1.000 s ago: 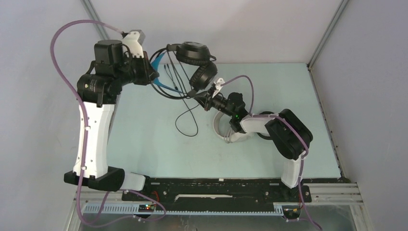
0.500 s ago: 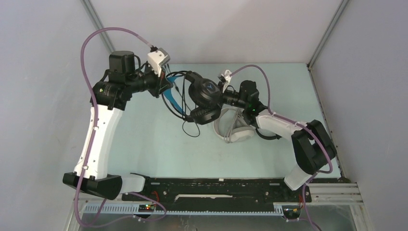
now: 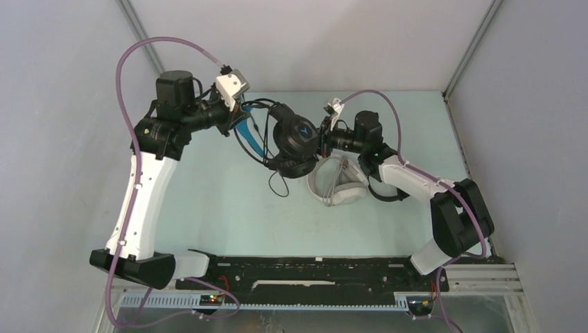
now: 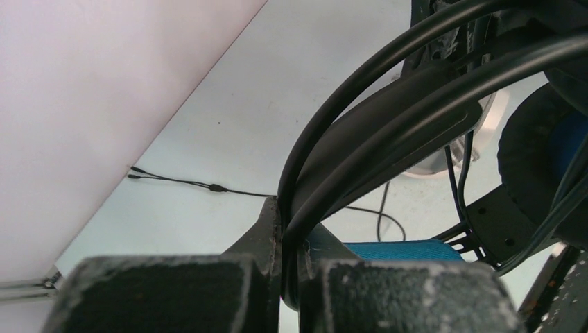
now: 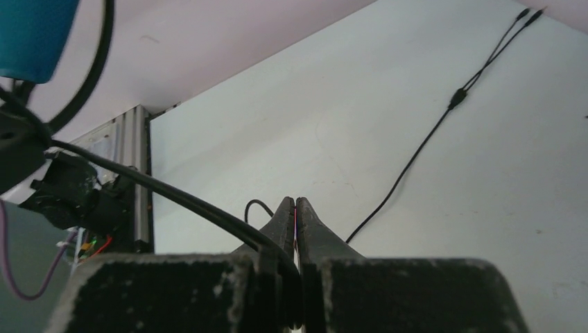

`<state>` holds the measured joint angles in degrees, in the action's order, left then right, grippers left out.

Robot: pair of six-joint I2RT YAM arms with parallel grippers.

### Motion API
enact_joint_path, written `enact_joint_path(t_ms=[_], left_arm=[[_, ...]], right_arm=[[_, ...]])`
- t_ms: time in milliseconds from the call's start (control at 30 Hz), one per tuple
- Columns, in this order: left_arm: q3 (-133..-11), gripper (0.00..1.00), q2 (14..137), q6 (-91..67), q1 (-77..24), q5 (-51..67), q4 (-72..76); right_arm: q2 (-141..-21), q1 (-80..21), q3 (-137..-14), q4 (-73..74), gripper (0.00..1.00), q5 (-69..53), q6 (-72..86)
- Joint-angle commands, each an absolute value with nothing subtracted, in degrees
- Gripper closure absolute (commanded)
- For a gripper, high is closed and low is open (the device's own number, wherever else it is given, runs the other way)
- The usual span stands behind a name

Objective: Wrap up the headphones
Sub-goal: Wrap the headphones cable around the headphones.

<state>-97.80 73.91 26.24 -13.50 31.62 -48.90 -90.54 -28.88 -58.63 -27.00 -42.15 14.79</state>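
Obs., top view: the black headphones with the blue headband [image 3: 297, 137] were held up over the pale table [image 3: 208, 208], toward its far edge, spanned between the two arms. One ear cup faced the camera and the blue band [image 3: 248, 141] ran down on its left.

Left gripper [image 4: 286, 236]: fingers pressed together on the black arch of that headband. In the left wrist view we saw two black bands curving up out of the closed fingers, the blue pad just beyond them and an ear cushion [image 4: 534, 163] at the right edge.

Right gripper [image 5: 295, 208]: fingertips pinched together on the headset's black cable [image 5: 187, 202], which entered between them from the left. In the top view this gripper sat just right of the ear cup.

A loop of cable [image 3: 277, 186] hung below the cups; we could not tell whether it touched the table.

The white-grey headphones [image 3: 341, 187] lay flat on the table just under the right wrist. The smaller black headphones [image 3: 383, 195] lay beside them, mostly hidden by the right forearm.

A thin lead with a Y-split [image 5: 454, 97] lay loose on the table; we could not tell which set it belonged to.
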Motion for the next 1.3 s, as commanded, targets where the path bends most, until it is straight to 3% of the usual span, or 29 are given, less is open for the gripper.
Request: enact_joint_path(t_ms=[0, 233, 533, 733, 933, 1033, 1067, 1133, 1267], left_arm=[[-94.87, 1.00, 71.52, 37.90, -14.17, 34.62, -54.27], [-85.41, 1.00, 68.16, 49.97, -19.35, 22.73, -45.37], [-79.25, 1.00, 66.09, 60.54, -22.53, 17.10, -39.41], [-80.87, 1.00, 67.11, 62.06, -22.68, 19.24, -41.65], [-81.21, 1.00, 68.53, 63.63, -22.69, 19.32, -42.52], [-81.12, 1.00, 69.22, 64.34, -22.68, 18.47, -42.71], [-80.98, 1.00, 69.38, 64.65, -22.69, 18.05, -42.71], [-81.03, 1.00, 69.80, 64.65, -22.76, 17.23, -42.40], [-81.48, 1.00, 70.37, 62.80, -22.84, 16.50, -40.58]], right_arm=[[-86.78, -26.99, -62.74, -21.16, 1.00, -44.65, 14.80], [-83.80, -26.15, -66.52, -2.12, 1.00, -54.67, 14.56], [-82.02, -19.99, -67.60, 0.55, 1.00, -65.70, 30.35], [-82.41, -19.36, -67.60, -7.14, 0.96, -69.90, 36.94], [-83.16, -19.54, -67.24, -14.73, 1.00, -72.48, 45.23], [-84.02, -19.52, -65.84, -26.21, 1.00, -73.90, 55.44], [-84.29, -19.57, -65.44, -30.20, 0.94, -73.92, 60.37], [-85.07, -19.69, -65.06, -37.69, 0.92, -74.08, 66.55], [-86.78, -20.33, -64.95, -52.25, 1.00, -73.99, 76.45]])
